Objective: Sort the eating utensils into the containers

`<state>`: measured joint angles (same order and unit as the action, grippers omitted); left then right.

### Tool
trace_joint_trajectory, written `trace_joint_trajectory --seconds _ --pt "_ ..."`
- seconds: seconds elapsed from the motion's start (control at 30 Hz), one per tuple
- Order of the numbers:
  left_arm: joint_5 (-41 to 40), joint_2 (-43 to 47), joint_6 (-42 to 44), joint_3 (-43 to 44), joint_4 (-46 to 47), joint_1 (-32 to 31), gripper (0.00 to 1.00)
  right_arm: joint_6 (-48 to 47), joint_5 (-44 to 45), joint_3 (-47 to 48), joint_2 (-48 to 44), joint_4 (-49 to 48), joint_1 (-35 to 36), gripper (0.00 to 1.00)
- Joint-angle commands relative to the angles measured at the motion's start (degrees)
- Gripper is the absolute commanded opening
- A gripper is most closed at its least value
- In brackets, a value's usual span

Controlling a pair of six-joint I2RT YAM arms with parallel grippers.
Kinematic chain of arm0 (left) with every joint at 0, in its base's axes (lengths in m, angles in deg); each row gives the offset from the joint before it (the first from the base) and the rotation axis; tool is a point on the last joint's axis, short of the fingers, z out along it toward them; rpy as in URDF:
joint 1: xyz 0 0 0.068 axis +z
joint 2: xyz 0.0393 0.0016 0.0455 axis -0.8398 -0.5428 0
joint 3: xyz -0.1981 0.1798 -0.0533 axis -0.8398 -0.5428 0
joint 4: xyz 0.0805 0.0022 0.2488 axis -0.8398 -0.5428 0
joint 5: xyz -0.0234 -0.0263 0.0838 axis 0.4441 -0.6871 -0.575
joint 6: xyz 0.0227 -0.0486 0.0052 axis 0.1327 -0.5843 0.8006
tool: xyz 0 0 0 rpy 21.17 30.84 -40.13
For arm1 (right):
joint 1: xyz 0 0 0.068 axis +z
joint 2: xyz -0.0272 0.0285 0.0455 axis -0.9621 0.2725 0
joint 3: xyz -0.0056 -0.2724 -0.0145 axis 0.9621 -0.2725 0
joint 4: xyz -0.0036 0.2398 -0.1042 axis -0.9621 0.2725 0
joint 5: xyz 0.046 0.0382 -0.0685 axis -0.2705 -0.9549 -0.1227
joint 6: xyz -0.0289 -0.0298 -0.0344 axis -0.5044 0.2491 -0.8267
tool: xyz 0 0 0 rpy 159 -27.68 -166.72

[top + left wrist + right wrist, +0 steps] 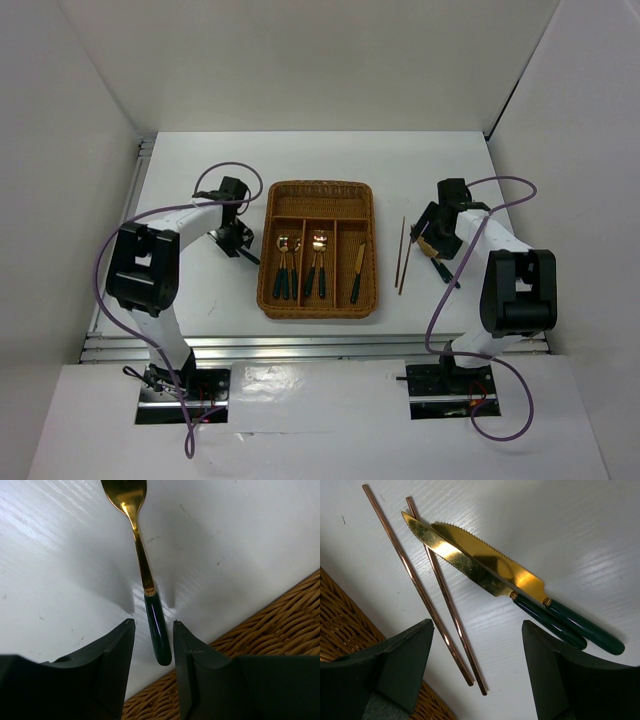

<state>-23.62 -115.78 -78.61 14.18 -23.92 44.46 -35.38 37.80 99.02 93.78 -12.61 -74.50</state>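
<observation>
A gold-headed spoon [142,565] with a dark green handle lies on the white table left of the wicker tray [318,300]. My left gripper [153,622] is open, its fingers on either side of the handle's end, with a gap on each side. My right gripper [478,623] is open wide and empty above two reddish chopsticks [427,587] and two gold-bladed knives [485,565] lying right of the tray. In the top view the tray holds spoons [285,262] in the left slot, more spoons [318,260] in the middle slot and a knife [357,272] in the right slot.
The tray's crosswise slot [322,203] is at its far end. The tray's woven rim shows in the left wrist view [280,615] and the right wrist view [345,615], close to each gripper. White walls enclose the table.
</observation>
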Motion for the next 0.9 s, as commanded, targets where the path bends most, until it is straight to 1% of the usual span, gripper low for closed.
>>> trace_joint_trajectory --seconds 0.0,0.07,0.1,0.27,0.33,0.43,0.53,0.63,0.67,0.73,0.77,0.87 --pt "-0.73 -1.59 -1.56 1.52 -0.13 -0.43 0.49 -0.89 0.27 0.03 0.34 -1.69 -0.39 0.79" --pt "-0.73 -2.12 -1.56 1.52 0.39 -0.43 0.46 -0.89 0.27 0.03 -0.19 -1.69 -0.39 0.79" --pt "-0.73 -2.12 -1.56 1.52 0.39 -0.43 0.42 -0.89 0.27 0.03 -0.19 -1.69 -0.39 0.79" --pt "-0.73 -2.65 -1.56 1.52 0.39 -0.43 0.41 -0.89 0.27 0.03 -1.24 -1.69 -0.39 0.79" --pt "-0.73 -3.18 -1.03 1.0 0.39 -0.43 0.36 -0.89 0.27 0.03 -1.25 -1.69 -0.39 0.79" --pt "-0.73 -3.18 -0.42 0.99 0.39 -0.43 0.32 -0.89 0.27 -0.5 -1.25 -1.69 -0.39 0.79" --pt "-0.73 -2.65 0.28 0.47 0.39 -0.43 0.22 -0.89 0.27 -0.5 -1.25 -1.69 -0.39 0.79" --pt "-1.25 -2.65 0.29 0.47 0.39 -0.43 0.17 -0.89 0.27 -0.5 -1.25 -1.69 -0.39 0.79" --pt "-1.26 -2.65 0.81 0.47 -0.3 -0.43 0.17 -0.89 0.27 -0.5 -1.25 -1.69 -0.39 0.79" --pt "-1.26 -2.12 1.34 0.47 -0.83 -0.43 0.13 -0.89 -0.25 -0.5 -1.25 -1.69 -0.39 0.79" --pt "-1.87 -1.51 2.13 0.47 -0.84 -0.43 0.1 -0.89 -0.25 -0.5 -1.25 -1.69 -0.39 0.79" --pt "-3.27 0.51 3.45 0.99 -2.68 -0.43 0.09 -0.89 -0.25 -0.5 -0.72 -2.21 -0.39 0.79"
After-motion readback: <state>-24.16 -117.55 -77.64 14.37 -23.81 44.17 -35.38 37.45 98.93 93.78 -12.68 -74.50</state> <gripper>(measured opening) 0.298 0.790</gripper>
